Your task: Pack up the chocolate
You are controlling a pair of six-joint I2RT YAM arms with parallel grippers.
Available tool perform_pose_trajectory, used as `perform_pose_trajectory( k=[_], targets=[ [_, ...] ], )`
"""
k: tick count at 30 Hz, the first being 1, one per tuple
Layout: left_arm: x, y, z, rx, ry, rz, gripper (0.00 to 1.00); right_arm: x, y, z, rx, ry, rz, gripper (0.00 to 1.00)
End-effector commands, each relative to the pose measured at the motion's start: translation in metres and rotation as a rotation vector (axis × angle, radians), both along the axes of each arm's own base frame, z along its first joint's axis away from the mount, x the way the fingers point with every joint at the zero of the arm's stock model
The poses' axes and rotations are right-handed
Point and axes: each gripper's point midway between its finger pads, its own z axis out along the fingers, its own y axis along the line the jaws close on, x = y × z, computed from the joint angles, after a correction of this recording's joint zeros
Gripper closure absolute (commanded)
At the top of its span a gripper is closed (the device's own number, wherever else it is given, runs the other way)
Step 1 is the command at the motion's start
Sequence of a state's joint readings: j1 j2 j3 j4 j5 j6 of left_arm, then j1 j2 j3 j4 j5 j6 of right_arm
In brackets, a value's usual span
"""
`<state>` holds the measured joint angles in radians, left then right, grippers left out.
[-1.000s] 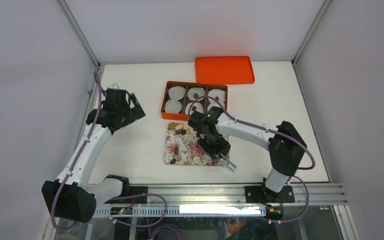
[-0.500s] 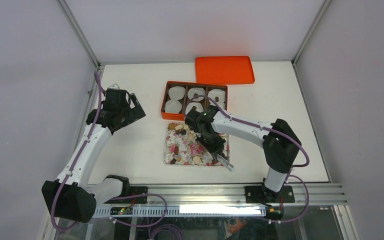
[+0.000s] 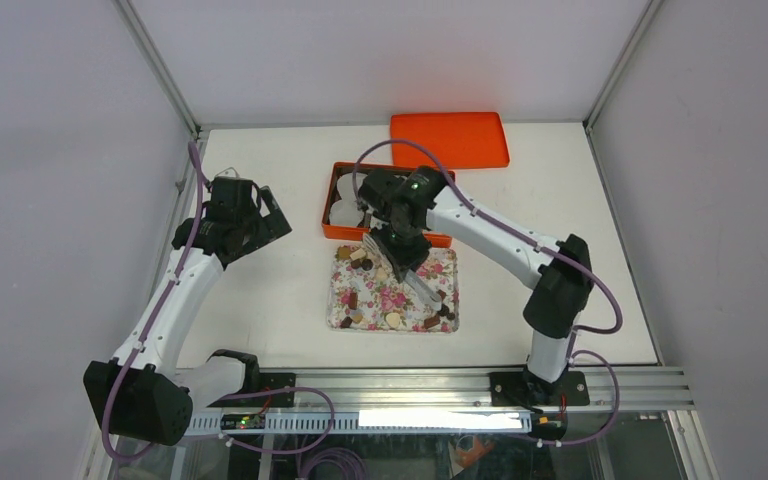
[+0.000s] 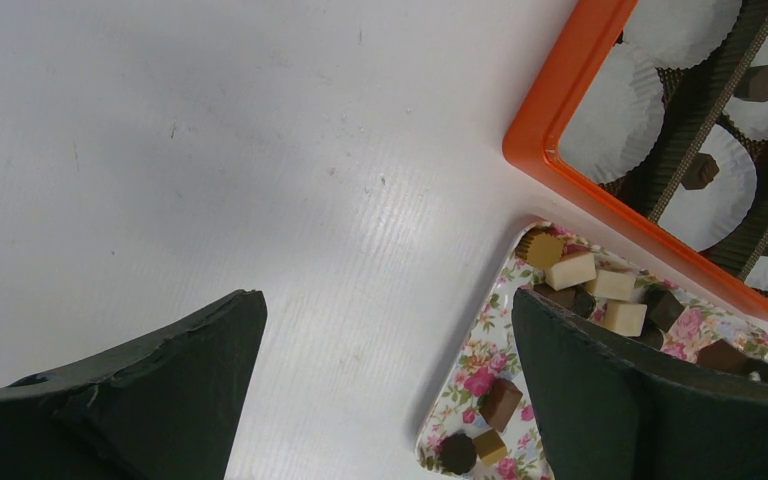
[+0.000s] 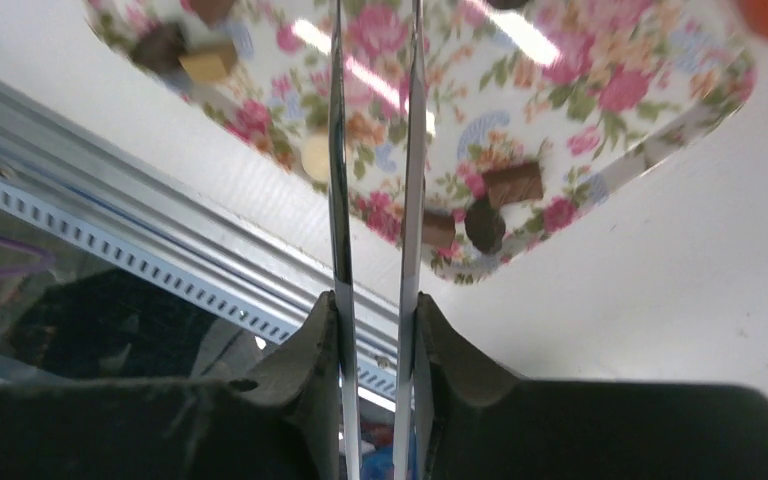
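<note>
White counter (image 3: 270,300) fills the middle of your overhead view, closed in by pale grey walls (image 3: 60,150) and aluminium posts, with a metal rail (image 3: 410,380) along the lower edge. An orange lid (image 3: 449,139) lies flat at upper centre. Just below it sits the orange box (image 4: 558,85), its compartments lined with white paper cups (image 4: 610,115). Below the box, nearly touching its rim, is the flower-print tray (image 3: 377,287).

Most of the chocolate (image 4: 571,270) lies loose on that tray, with dark and cream pieces bunched at its upper left corner and others along its lower edge. At least two dark pieces sit in cups in the box, at the upper right of your left wrist view.

Your right arm rises along the right of the frame, bends, and stretches left across the box. The right fingers (image 3: 407,273), long thin metal blades, slant down over the tray. In the wrist view they run parallel with a narrow gap and their tips leave the top of the frame, so you cannot tell whether they grip anything.

Your left arm is folded at the left of the counter, well apart from the box. The left fingers (image 3: 268,214) are spread wide, with bare counter and the tray's edge with a few chocolates seen between them.
</note>
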<state>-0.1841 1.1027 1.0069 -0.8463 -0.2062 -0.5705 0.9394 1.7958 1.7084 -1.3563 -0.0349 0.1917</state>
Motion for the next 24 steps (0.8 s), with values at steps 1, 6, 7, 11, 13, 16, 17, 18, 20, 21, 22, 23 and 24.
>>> perform_pose_trajectory(
  k=[1,6,7,11,13,16,17,18,20,21,22,23,24],
  targets=[
    [0.007,-0.006,0.013,-0.021,-0.045,-0.015,0.01,0.039,0.02,0.031,0.082,-0.052,-0.048,1.0],
    [0.004,0.0,0.013,-0.002,-0.042,-0.004,0.01,0.091,0.049,0.042,0.171,-0.092,-0.086,1.0],
    [0.003,0.001,0.014,-0.002,-0.047,0.0,0.01,0.102,0.055,0.046,0.196,-0.113,-0.096,1.0],
    [0.004,0.005,0.021,-0.005,-0.064,0.006,0.01,0.14,0.067,0.041,0.22,-0.164,-0.147,1.0],
    [0.006,0.007,0.021,-0.004,-0.063,0.009,0.01,0.155,0.074,0.038,0.241,-0.191,-0.166,1.0],
    [0.007,0.008,0.018,-0.009,-0.051,0.012,0.01,0.175,0.083,0.031,0.275,-0.219,-0.182,1.0],
    [0.007,0.007,0.018,-0.014,-0.049,0.01,0.01,0.18,0.086,0.03,0.289,-0.227,-0.186,1.0],
    [0.007,0.007,0.016,-0.018,-0.044,0.01,0.01,0.184,0.089,0.027,0.297,-0.229,-0.188,1.0],
    [0.006,0.007,0.015,-0.022,-0.04,0.01,0.01,0.193,0.094,0.021,0.302,-0.241,-0.198,1.0],
    [0.006,0.006,0.014,-0.024,-0.038,0.008,0.01,0.198,0.096,0.014,0.293,-0.243,-0.202,1.0],
    [0.005,0.007,0.014,-0.023,-0.037,0.008,0.01,0.203,0.098,0.011,0.296,-0.255,-0.208,1.0],
    [0.005,0.007,0.013,-0.022,-0.036,0.008,0.01,0.207,0.1,0.007,0.299,-0.26,-0.213,1.0],
    [0.004,0.008,0.013,-0.021,-0.036,0.007,0.01,0.211,0.102,0.002,0.302,-0.263,-0.219,0.99]
  ],
)
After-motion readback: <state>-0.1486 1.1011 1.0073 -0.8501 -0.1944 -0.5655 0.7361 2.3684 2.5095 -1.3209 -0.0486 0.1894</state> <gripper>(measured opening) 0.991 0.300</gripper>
